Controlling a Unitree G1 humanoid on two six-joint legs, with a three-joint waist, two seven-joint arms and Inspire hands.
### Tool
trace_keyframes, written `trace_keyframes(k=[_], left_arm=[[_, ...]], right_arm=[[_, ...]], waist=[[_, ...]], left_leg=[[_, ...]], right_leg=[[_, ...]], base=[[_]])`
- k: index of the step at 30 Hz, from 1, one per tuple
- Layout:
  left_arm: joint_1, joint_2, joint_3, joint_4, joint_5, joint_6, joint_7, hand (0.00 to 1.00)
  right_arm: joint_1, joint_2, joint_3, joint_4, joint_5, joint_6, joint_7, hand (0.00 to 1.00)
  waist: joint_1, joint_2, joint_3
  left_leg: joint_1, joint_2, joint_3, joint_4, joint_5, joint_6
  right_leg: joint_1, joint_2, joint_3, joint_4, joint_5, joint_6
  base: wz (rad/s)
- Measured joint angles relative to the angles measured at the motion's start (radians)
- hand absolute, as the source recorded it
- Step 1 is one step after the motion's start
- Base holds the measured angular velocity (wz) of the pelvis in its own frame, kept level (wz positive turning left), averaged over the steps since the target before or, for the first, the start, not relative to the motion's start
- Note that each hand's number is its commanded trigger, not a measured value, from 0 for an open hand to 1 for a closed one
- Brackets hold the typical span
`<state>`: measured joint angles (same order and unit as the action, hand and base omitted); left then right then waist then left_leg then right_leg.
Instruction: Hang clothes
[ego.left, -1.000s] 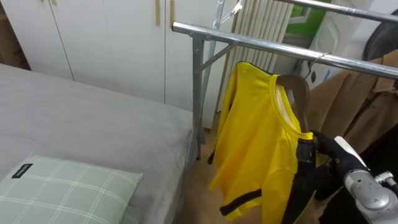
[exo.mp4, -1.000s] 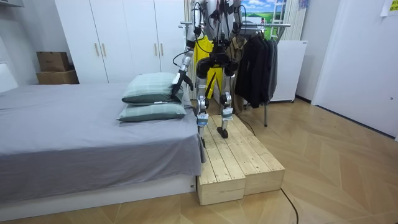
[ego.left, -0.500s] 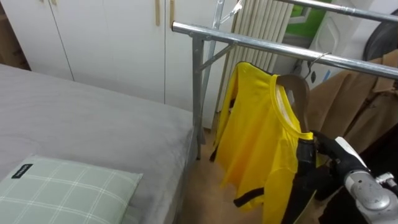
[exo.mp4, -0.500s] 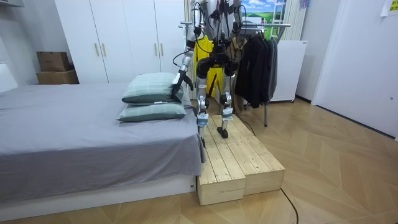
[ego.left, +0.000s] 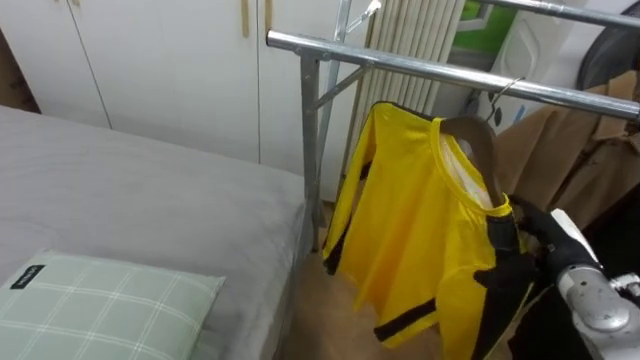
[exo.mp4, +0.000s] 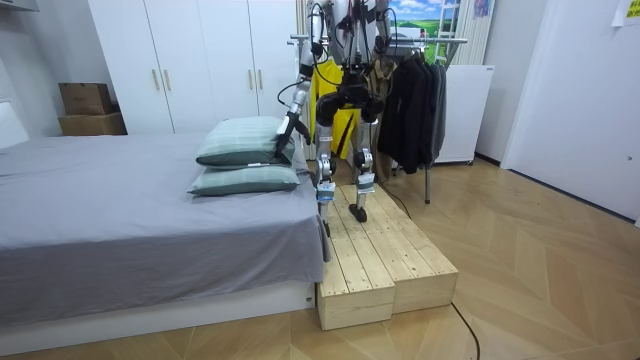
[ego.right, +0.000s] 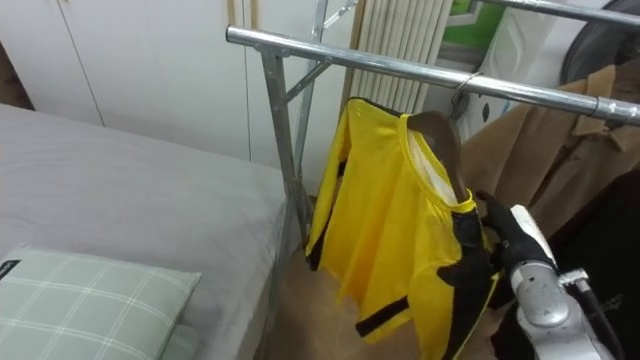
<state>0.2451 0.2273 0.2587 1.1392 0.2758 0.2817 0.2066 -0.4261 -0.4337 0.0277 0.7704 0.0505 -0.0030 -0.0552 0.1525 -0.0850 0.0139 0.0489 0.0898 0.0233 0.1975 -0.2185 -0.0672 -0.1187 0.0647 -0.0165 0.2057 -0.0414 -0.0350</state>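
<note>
Hanging nearly done, seemingly: yellow shirt (ego.left: 415, 225) against the fingers of the right hand (ego.left: 540, 235), hanger hook (ego.left: 499, 90) at the rail (ego.left: 420, 68) above them. Grip partly hidden by cloth, cannot tell. Next: draw the hand back gently.

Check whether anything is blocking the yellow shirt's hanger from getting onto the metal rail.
Nothing visible does. The hanger's hook already sits at the rail, which is bare to its left; brown coats hang just to its right, beside the yellow shirt.
</note>
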Motion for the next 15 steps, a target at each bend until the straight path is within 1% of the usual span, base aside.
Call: trace_keyframes(k=[3, 6, 7, 10, 15], left_arm=[[0.010, -0.007, 0.035, 0.000, 0.001, 0.000, 0.000, 0.00], [0.014, -0.007, 0.037, 0.000, 0.001, 0.000, 0.001, 0.00], [0.014, -0.007, 0.040, 0.000, 0.001, 0.000, 0.001, 0.00], [0.021, -0.010, 0.042, 0.000, 0.001, 0.000, 0.001, 0.00], [0.035, -0.012, 0.036, 0.000, 0.001, 0.000, -0.002, 0.00]], right_arm=[[0.001, 0.000, -0.073, -0.021, 0.102, 0.000, -0.034, 0.00], [0.006, -0.001, -0.116, -0.029, 0.151, 0.000, -0.062, 0.00], [0.006, -0.001, -0.130, -0.030, 0.171, 0.000, -0.068, 0.00], [0.006, -0.002, -0.152, -0.031, 0.224, 0.000, -0.087, 0.00], [0.006, -0.003, -0.173, -0.037, 0.326, 0.000, -0.126, 0.00]], waist=[[-0.010, 0.001, 0.0000], [-0.020, 0.003, 0.0002], [-0.023, 0.003, 0.0000], [-0.039, 0.004, -0.0010], [-0.050, 0.010, -0.0054]], left_leg=[[0.007, 0.001, 0.003, -0.001, 0.000, 0.000], [0.007, 0.001, 0.004, -0.001, 0.000, 0.000], [0.004, 0.001, 0.006, 0.000, 0.000, 0.000], [-0.004, 0.001, 0.005, 0.001, 0.000, 0.000], [0.001, 0.001, 0.006, 0.002, 0.000, 0.000]], right_leg=[[0.006, 0.001, 0.000, -0.002, 0.000, 0.000], [0.007, 0.001, 0.002, -0.002, 0.000, 0.000], [0.003, 0.003, 0.011, -0.002, 0.000, 0.001], [-0.002, 0.004, 0.016, -0.003, 0.000, 0.001], [0.002, 0.004, 0.017, -0.002, 0.000, 0.001]], base=[[0.00], [0.00], [0.00], [0.00], [0.00]])
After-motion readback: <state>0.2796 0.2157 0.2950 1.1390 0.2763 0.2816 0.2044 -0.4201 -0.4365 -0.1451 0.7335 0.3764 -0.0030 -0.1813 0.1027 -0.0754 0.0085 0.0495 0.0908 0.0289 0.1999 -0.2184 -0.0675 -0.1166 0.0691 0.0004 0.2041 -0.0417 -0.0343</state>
